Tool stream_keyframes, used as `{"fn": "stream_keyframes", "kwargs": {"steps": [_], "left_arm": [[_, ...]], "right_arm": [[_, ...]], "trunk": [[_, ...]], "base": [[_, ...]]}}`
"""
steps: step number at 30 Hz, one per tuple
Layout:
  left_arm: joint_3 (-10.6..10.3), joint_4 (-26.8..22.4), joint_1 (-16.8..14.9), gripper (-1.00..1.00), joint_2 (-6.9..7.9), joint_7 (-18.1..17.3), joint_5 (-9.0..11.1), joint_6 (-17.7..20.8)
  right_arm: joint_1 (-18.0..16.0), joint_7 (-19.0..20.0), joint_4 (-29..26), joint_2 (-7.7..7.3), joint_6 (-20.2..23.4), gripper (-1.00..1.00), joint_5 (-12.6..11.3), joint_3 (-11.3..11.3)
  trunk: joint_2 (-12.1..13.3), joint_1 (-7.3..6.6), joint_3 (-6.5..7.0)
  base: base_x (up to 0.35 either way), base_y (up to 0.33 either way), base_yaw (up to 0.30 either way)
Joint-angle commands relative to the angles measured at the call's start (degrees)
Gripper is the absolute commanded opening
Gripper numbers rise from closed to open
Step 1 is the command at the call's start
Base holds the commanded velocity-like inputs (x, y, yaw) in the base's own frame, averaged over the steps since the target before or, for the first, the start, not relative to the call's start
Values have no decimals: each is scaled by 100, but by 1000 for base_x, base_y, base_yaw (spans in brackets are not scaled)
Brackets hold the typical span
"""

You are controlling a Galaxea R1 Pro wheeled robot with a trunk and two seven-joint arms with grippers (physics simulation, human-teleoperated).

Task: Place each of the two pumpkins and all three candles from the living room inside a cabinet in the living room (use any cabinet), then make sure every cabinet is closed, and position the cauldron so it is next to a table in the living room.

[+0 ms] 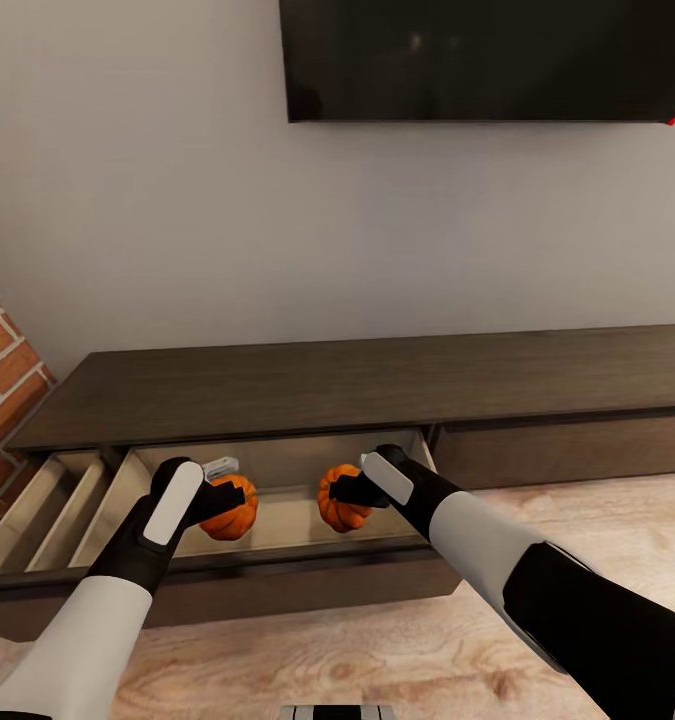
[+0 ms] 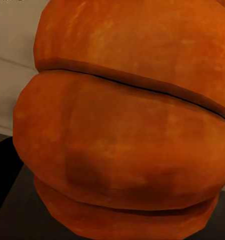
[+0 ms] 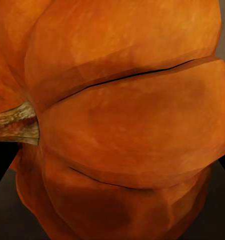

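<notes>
The long, low dark-brown cabinet (image 1: 377,385) stands against the wall with a wide drawer (image 1: 289,522) pulled open in front of me. My left gripper (image 1: 225,497) is shut on one orange pumpkin (image 1: 234,518), holding it inside the drawer's left half. The same pumpkin (image 2: 122,125) looms close in the left wrist view. My right gripper (image 1: 349,491) is shut on the other pumpkin (image 1: 334,512) in the drawer's right half, and the right wrist view shows that pumpkin (image 3: 132,125) with its brown stem (image 3: 15,125). The candles, cauldron and table are out of view.
A second open drawer (image 1: 37,515) with slanted dividers sits at the cabinet's left end beside a red brick wall (image 1: 2,370). A dark TV screen (image 1: 487,60) hangs on the wall above. Light wooden floor (image 1: 377,640) runs along the cabinet front.
</notes>
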Motion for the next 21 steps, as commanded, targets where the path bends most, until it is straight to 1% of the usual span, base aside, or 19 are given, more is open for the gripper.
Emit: {"fn": "stream_keyframes", "kwargs": {"steps": [1,5,10,14,17,21], "left_arm": [[-19,-11,-3,-100,7,68,54,9],[-18,-4,-2,-100,18,69,54,8],[-20,18,-3,-100,9,67,54,8],[-20,24,-2,-100,14,62,54,8],[-20,25,-2,-100,21,63,58,8],[-20,25,-2,-100,22,67,54,8]], "right_arm": [[-6,-45,-5,0,2,-100,-54,29],[-6,-45,-5,0,2,-100,-54,29],[-6,-46,-6,0,2,-100,-54,29],[-6,-46,-6,0,2,-100,-54,29],[-6,-50,-6,0,2,-100,-54,29],[-6,-48,-6,0,2,-100,-54,29]], "trunk": [[-2,-1,-5],[-2,-1,-5],[-2,-1,-5],[-2,-1,-5],[-2,-1,-5],[-2,-1,-5]], "base": [[0,0,0],[28,0,0],[232,0,0],[85,0,0],[216,0,0],[64,0,0]]}}
